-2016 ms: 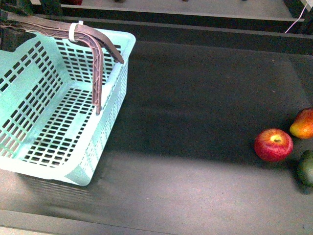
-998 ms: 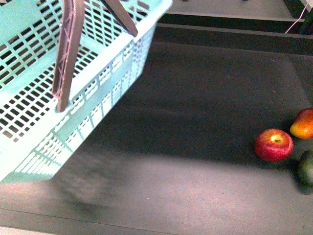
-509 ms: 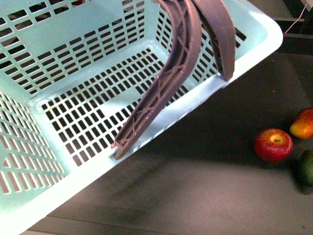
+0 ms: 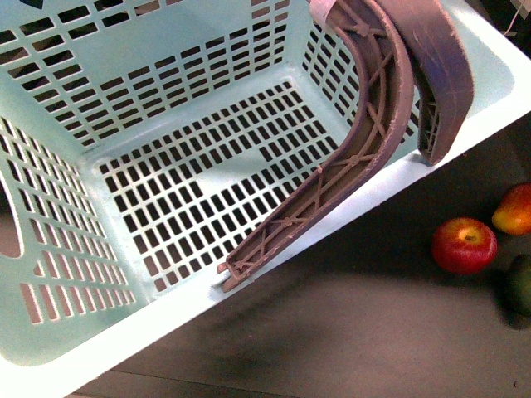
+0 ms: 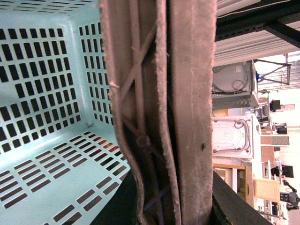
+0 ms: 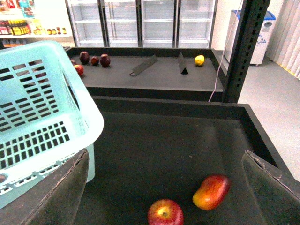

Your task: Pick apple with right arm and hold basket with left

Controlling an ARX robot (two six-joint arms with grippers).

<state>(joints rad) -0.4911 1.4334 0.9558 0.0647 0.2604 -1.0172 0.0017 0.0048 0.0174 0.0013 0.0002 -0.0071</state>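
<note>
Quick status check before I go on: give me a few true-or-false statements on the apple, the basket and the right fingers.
1. The apple lies inside the basket. False: it lies on the dark surface outside it.
2. The right gripper is open, with nothing between its fingers. True.
3. No fruit lies in the basket. True.
4. The apple lies alone. False: an orange-red fruit and a dark green fruit lie close by.
</note>
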